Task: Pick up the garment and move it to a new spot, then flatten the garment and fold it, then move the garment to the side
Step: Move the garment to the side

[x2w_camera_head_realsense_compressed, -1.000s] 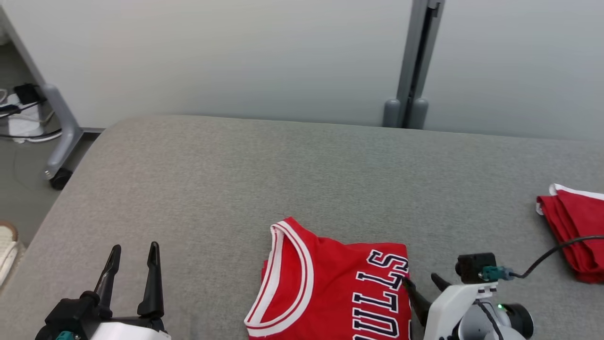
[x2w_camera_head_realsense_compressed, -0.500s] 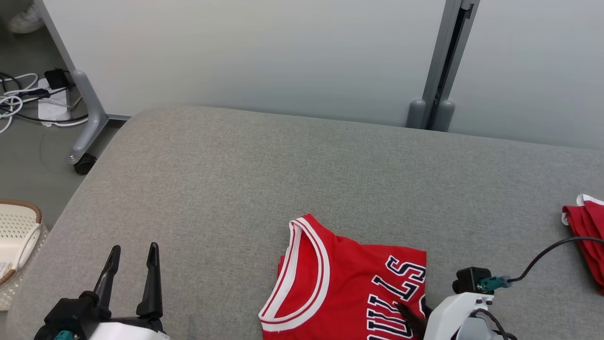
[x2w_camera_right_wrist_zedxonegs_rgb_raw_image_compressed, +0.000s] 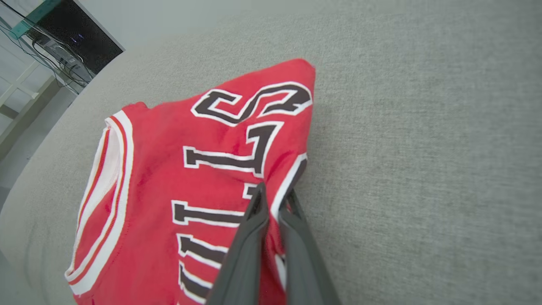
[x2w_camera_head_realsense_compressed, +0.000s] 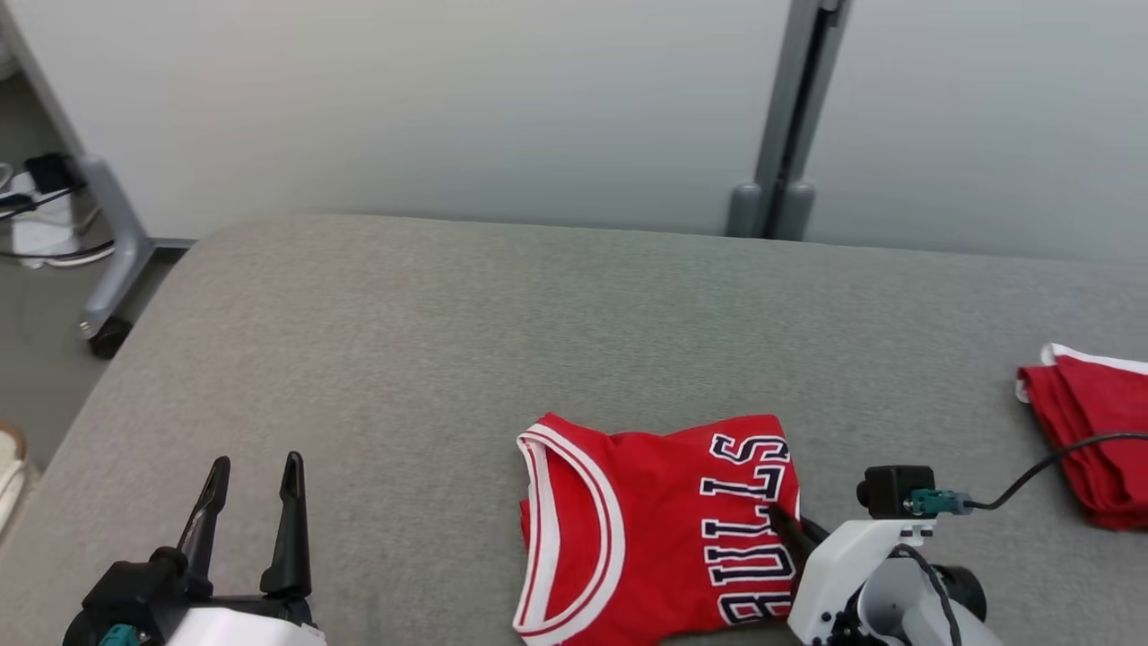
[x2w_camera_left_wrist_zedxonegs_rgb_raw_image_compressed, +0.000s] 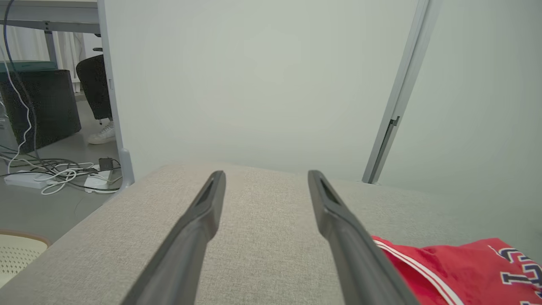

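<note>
The folded red white-trimmed jersey [x2w_camera_head_realsense_compressed: 646, 520] lies near centre on the grey fabric table [x2w_camera_head_realsense_compressed: 448, 341]. The right gripper [x2w_camera_right_wrist_zedxonegs_rgb_raw_image_compressed: 274, 195] pinches only its right edge, so dragging may spill the folds. At near left, the left gripper [x2w_camera_head_realsense_compressed: 256, 467] gapes empty.

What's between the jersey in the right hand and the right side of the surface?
The right hand is shut on the jersey at its edge, with nothing between them. To the right, the grey surface lies bare up to a second red garment near the right edge, which could block a spot there.
</note>
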